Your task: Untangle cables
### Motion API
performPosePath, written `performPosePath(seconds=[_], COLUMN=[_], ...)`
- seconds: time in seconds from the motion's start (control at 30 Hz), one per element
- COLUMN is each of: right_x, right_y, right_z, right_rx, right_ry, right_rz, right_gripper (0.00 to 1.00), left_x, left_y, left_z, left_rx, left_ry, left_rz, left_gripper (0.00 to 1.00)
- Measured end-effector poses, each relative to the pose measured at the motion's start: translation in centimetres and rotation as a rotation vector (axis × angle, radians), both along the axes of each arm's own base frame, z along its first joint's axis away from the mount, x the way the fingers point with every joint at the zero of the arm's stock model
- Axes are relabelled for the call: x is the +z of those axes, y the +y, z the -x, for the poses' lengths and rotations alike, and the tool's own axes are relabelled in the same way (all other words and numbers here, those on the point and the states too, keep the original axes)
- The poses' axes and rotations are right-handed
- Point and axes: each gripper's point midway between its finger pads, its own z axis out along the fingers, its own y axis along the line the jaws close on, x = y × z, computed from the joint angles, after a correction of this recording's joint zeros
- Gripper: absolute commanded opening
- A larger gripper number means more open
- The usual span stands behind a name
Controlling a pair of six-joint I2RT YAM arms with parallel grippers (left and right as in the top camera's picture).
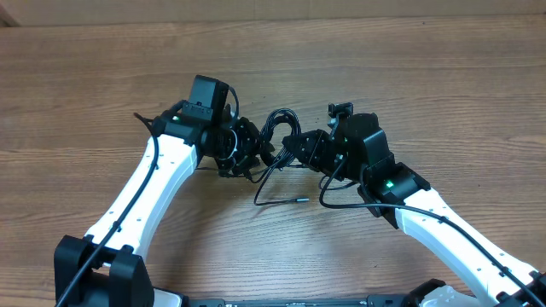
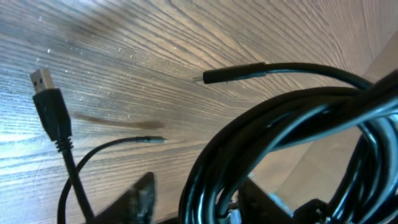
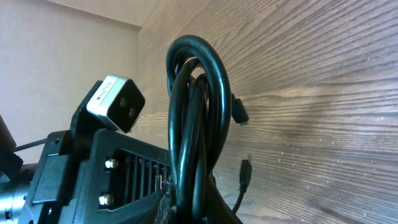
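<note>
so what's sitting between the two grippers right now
The tangled bundle of black cables fills the gap between the left gripper and the right gripper, seen in the overhead view.

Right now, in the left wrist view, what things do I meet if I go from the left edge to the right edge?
USB plug → tip of a thin cord → black barrel plug end → bundle of looped cables, which fills the right side.
</note>
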Motion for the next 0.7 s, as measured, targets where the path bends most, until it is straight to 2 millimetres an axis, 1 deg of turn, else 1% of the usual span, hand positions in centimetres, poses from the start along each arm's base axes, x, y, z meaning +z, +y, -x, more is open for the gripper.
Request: performPosePath(seconds=[0.07, 0.1, 0.23, 0.43, 0.57, 0.67, 0.7], right_x=[0.0, 0.0, -0.2, -1.7, -2.6, -3.5, -3.9], right_y=[0.0, 0.0, 0.0, -0.5, -0.7, -1.1, -1.3], right_z=[0.0, 0.0, 0.2, 1.1, 1.9, 2.6, 2.9], right_rx=[-0.006, -0.006, -0.006, -0.008, 0.002, 0.040, 0.052], right_ry=[0.011, 0.013, 0.033, 0.107, 0.149, 0.151, 0.152], right_rz=[-0.007, -0.009, -0.014, 0.026, 0.055, 0.110, 0.127], right_gripper=[0.04, 0.04, 0.04, 0.04, 0.13, 0.24, 0.30], left_x=[0.1, 0.0, -0.2, -0.4, -0.5, -0.7, -0.8], left_y=[-0.1, -0.1, 0.1, 0.3, 0.6, 2.0, 2.7], left_z=[-0.3, -0.3, -0.5, -0.6, -1.0, -1.8, -2.1], left_rx=[-0.001, 0.001, -0.005, -0.062, -0.164, -0.222, -0.241], left_ry=[-0.017, -0.019, -0.037, -0.086, -0.181, -0.257, -0.282], left_rz=[-0.003, -0.004, -0.032, -0.064, -0.093, -0.148, -0.171], left_gripper=[0.08, 0.04, 0.04, 0.04, 0.04, 0.04, 0.04])
